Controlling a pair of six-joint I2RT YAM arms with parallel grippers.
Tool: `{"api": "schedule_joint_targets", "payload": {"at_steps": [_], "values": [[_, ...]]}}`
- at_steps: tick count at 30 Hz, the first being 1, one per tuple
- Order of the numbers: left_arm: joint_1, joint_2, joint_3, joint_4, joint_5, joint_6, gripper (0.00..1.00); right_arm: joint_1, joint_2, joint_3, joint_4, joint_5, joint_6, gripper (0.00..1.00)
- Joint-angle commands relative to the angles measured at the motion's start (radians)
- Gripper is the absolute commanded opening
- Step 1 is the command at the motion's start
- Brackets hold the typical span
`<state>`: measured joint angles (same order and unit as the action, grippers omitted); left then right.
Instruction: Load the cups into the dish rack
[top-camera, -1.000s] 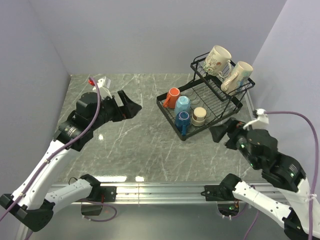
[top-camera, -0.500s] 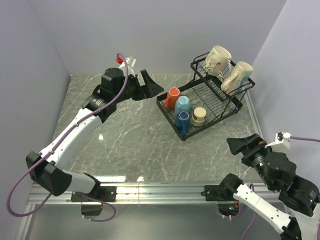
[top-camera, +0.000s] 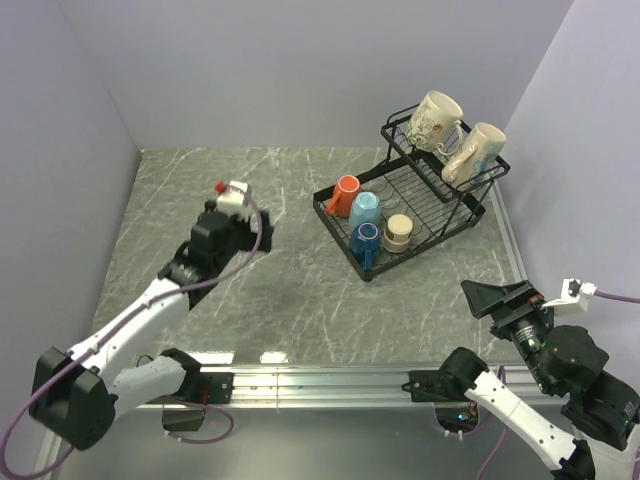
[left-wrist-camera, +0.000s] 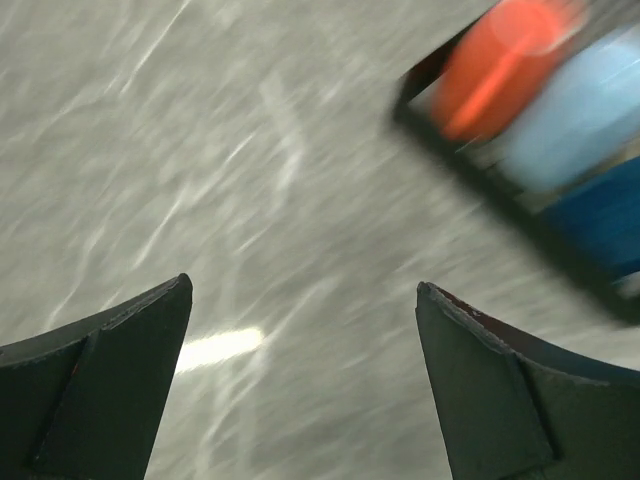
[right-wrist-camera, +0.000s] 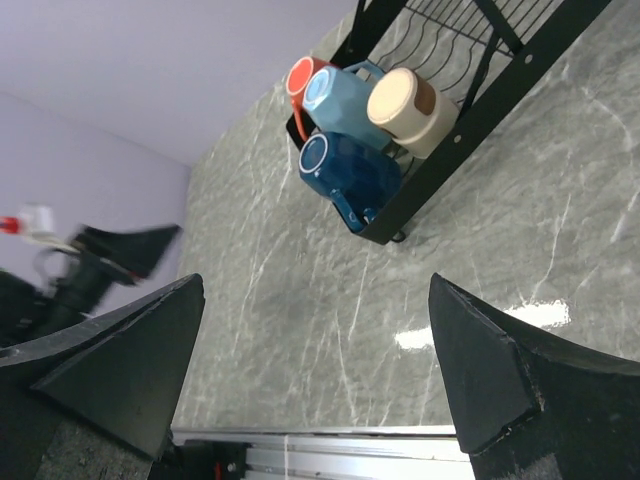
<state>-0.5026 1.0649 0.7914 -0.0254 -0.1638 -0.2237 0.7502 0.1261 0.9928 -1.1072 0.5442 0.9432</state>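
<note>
The black wire dish rack stands at the back right. Its upper basket holds a floral cream mug and a second cream mug. Its lower tray holds an orange mug, a light blue mug, a dark blue mug and a small pale cup. My left gripper is open and empty above the table, left of the rack. My right gripper is open and empty near the front right edge. The right wrist view shows the rack and the dark blue mug.
The marble table is bounded by grey walls on the left, back and right. A metal rail runs along the near edge. The left wrist view is motion-blurred, with the orange mug at its top right.
My left arm swung from beside the rack's back left down and left to mid-table. My right arm drew back a little further toward the near right corner. The cups have not moved.
</note>
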Motion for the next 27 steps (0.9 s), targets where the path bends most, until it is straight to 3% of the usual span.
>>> {"api": "schedule_joint_targets", "payload": {"at_steps": [1,5,8,12,16,18,19,22,27], "values": [[0.065,-0.077,-0.182,0.238,-0.089,0.179,0.99,0.006,0.021,0.013,0.033,-0.023,-0.033,1.0],[0.295,-0.124,-0.381,0.419,0.012,0.092,0.99,0.006,0.058,0.036,0.023,-0.05,-0.063,1.0],[0.363,-0.125,-0.535,0.608,0.01,0.133,0.99,0.006,0.078,0.047,0.023,-0.066,-0.075,1.0],[0.42,-0.059,-0.598,0.81,0.018,0.138,0.99,0.005,0.095,0.06,0.012,-0.085,-0.058,1.0],[0.489,0.108,-0.584,0.939,0.122,0.106,0.99,0.006,0.089,0.047,0.001,-0.121,-0.014,1.0],[0.53,0.164,-0.503,0.86,0.205,0.104,0.98,0.005,0.087,0.038,0.026,-0.165,-0.023,1.0],[0.561,0.214,-0.495,0.898,0.286,0.104,0.93,0.006,0.09,0.037,0.03,-0.176,-0.026,1.0],[0.607,0.269,-0.477,0.979,0.383,0.093,0.95,0.005,0.13,0.055,0.012,-0.193,-0.035,1.0],[0.638,0.368,-0.517,1.197,0.449,0.061,0.98,0.005,0.162,0.084,0.001,-0.184,-0.029,1.0]]}}
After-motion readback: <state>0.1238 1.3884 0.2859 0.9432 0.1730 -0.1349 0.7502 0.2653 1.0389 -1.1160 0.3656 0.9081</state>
